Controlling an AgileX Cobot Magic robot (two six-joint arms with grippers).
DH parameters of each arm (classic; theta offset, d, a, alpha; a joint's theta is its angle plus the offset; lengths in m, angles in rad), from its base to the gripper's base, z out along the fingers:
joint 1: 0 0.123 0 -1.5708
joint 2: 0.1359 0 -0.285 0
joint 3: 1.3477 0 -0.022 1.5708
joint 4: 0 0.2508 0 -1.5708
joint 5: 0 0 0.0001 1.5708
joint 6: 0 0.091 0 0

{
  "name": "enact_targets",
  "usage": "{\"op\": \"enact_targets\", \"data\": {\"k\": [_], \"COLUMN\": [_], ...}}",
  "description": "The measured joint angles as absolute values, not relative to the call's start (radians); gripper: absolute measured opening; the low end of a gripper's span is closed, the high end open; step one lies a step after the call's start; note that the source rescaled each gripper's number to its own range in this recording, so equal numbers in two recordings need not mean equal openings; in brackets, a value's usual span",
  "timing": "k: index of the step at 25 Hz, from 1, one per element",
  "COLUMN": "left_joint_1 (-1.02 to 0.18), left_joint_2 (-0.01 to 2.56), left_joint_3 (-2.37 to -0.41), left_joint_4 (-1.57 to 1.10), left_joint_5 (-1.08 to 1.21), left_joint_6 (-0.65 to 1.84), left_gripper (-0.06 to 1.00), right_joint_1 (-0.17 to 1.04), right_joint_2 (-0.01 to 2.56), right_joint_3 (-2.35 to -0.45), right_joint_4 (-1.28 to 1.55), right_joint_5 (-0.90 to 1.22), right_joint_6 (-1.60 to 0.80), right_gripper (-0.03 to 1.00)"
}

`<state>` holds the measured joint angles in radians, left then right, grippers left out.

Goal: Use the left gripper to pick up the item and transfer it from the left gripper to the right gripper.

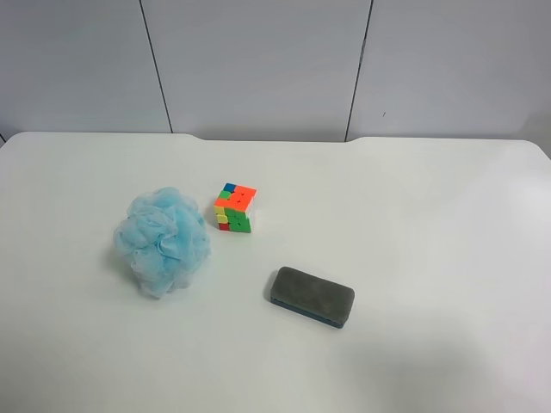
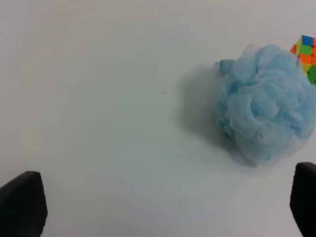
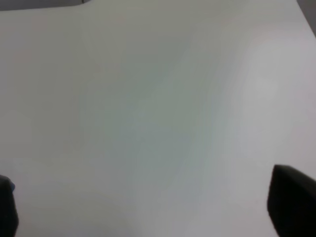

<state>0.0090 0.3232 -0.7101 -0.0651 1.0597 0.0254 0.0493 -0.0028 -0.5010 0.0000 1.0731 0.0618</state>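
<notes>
A light blue mesh bath pouf point(image 1: 162, 241) lies on the white table point(image 1: 413, 224), left of the middle. It also shows in the left wrist view point(image 2: 264, 103). My left gripper point(image 2: 163, 212) is open and empty, its fingers point(image 2: 22, 205) spread wide, short of the pouf and apart from it. My right gripper point(image 3: 148, 207) is open and empty above bare table. Neither arm shows in the exterior high view.
A multicoloured puzzle cube point(image 1: 235, 207) stands just beside the pouf; its edge shows in the left wrist view point(image 2: 306, 57). A dark grey board eraser point(image 1: 312, 296) lies nearer the front middle. The table's far edge meets a grey wall.
</notes>
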Motion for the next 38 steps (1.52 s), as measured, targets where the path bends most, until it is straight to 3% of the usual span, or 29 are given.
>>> {"op": "enact_targets", "data": {"k": [9, 15, 26, 38], "left_joint_1": [0.0, -0.138, -0.316, -0.361], "left_joint_2": [0.805, 1.01, 1.274, 1.446], "left_joint_3": [-0.846, -0.849, -0.852, -0.852], "left_joint_4": [-0.127, -0.067, -0.041, -0.055], "left_joint_5": [1.068, 0.999, 0.819, 0.634], "left_joint_6": [0.122, 0.127, 0.116, 0.109], "left_gripper": [1.0, 1.0, 1.0, 1.0], "right_joint_1": [0.049, 0.049, 0.049, 0.049], "right_joint_2": [-0.003, -0.003, -0.003, -0.003], "right_joint_3": [-0.501, -0.501, -0.501, -0.501], "right_joint_4": [0.0, 0.0, 0.0, 0.0], "right_joint_5": [1.073, 1.073, 1.073, 1.073], "right_joint_6": [0.062, 0.062, 0.062, 0.062], "right_gripper": [1.0, 1.0, 1.0, 1.0]}}
